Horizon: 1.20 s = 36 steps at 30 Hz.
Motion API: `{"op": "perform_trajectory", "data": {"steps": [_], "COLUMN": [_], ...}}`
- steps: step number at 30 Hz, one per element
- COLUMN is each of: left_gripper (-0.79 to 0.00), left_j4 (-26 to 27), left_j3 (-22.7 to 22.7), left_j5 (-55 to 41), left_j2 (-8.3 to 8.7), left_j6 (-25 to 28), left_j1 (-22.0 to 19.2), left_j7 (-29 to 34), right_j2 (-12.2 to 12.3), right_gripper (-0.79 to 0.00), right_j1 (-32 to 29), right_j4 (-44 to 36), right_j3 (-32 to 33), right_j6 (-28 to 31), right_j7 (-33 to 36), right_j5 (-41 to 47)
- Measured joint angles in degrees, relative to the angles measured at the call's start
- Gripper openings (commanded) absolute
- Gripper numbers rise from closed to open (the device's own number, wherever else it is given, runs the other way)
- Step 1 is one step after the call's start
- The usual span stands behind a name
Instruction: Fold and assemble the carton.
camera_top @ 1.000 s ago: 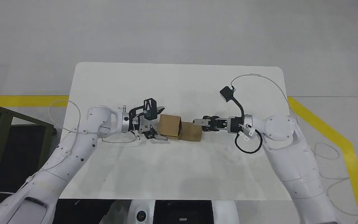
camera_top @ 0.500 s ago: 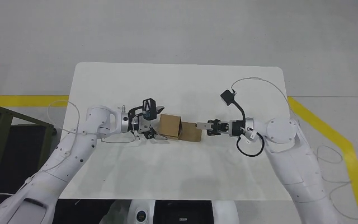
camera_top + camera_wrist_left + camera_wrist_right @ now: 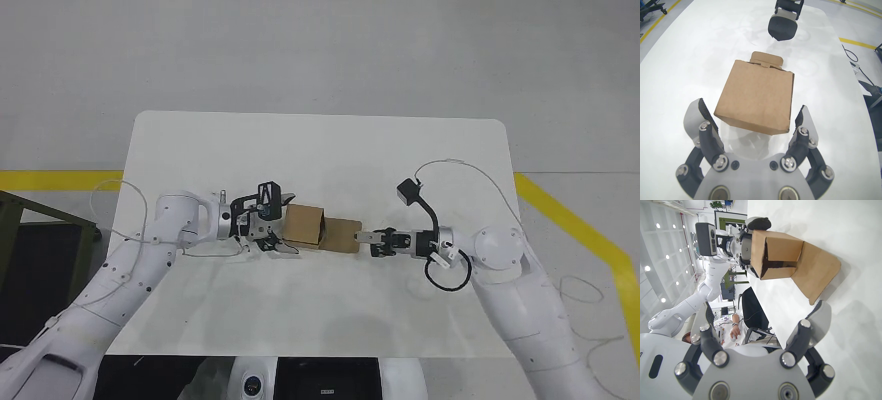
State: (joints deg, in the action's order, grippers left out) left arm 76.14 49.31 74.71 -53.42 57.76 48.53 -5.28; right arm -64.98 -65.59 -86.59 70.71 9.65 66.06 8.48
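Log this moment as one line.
carton: on table, flap open | left end effector: open, straddling carton | right end effector: open, apart

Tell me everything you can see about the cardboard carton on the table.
The carton is plain brown cardboard, partly assembled, resting mid-way along the white table. Its end facing the right gripper shows dark gaps between folded inner flaps, and one long flap stretches out onto the table. The open left gripper straddles its closed end; contact is unclear.
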Motion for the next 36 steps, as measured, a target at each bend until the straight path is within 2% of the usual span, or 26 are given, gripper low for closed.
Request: {"op": "perform_trajectory", "data": {"steps": [8, 22, 30, 36], "left_gripper": [0.0, 0.0, 0.0, 0.0], "left_j4": [-1.23, -1.87, -1.62, -1.57], "left_j3": [-0.58, -0.57, -0.73, -0.87], "left_j5": [0.91, 1.19, 1.24, 1.11], "left_j2": [-0.66, -1.0, -0.93, -0.87], "left_j6": [0.24, 0.24, 0.24, 0.24], "left_j1": [-0.85, -1.07, -1.03, -1.0], "left_j7": [-1.14, -1.38, -1.08, -1.01], "right_j2": [-0.38, -2.27, -3.31, -3.37], "right_gripper": [0.0, 0.0, 0.0, 0.0], "right_j1": [1.41, 7.33, 8.92, 9.35], "right_j4": [5.57, 14.94, 16.27, 16.02], "right_j3": [-2.23, -9.16, -11.05, -11.03], "right_j6": [3.2, 6.17, 7.21, 9.16], "right_j7": [-1.2, -1.95, -3.01, -1.2], "right_j5": [2.3, 7.1, 12.71, 14.46]}}
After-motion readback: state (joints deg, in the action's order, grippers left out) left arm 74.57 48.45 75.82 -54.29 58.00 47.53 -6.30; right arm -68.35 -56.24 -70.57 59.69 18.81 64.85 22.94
